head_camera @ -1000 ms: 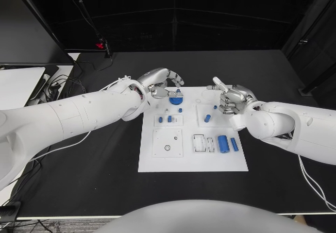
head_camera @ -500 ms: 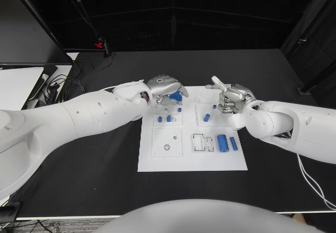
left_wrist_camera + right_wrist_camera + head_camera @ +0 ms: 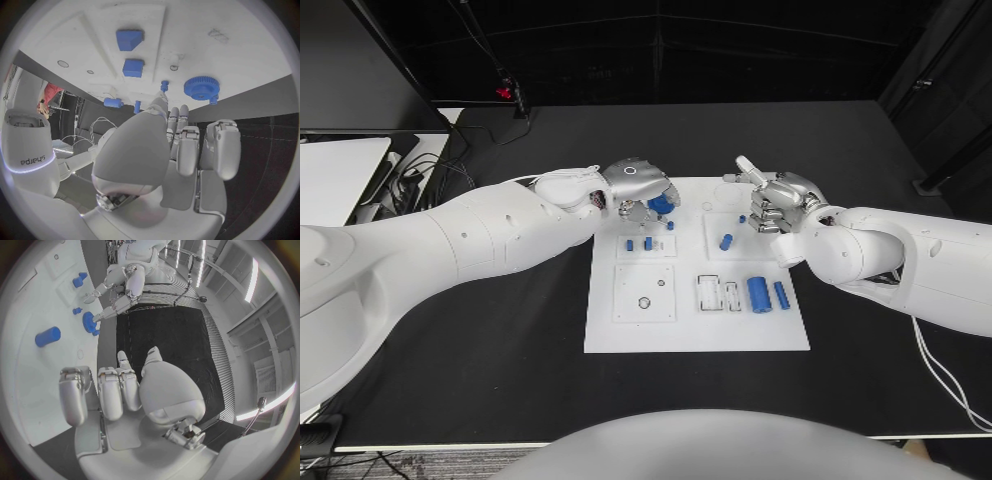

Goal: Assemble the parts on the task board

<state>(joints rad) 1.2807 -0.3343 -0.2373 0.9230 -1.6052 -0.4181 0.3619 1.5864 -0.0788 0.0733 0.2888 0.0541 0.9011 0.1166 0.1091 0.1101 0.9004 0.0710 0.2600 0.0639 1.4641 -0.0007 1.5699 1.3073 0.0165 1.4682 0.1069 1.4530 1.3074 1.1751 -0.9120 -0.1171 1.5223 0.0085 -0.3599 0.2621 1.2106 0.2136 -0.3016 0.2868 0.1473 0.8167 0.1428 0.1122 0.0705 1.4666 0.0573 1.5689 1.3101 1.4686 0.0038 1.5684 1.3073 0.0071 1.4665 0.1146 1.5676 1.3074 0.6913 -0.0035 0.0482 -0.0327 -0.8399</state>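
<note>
We see a black table (image 3: 516, 380) against a dark backdrop. A white desk (image 3: 336, 170) sits just left of the table, cables (image 3: 423, 170) between them. Long ceiling light strips (image 3: 253, 280) glow above the table.

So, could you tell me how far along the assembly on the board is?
Early. Some small blue pegs seem to stand in the board. The left hand reaches over the blue gear, apparently not gripping it. The right hand holds nothing. Two blue cylinders lie loose.
</note>
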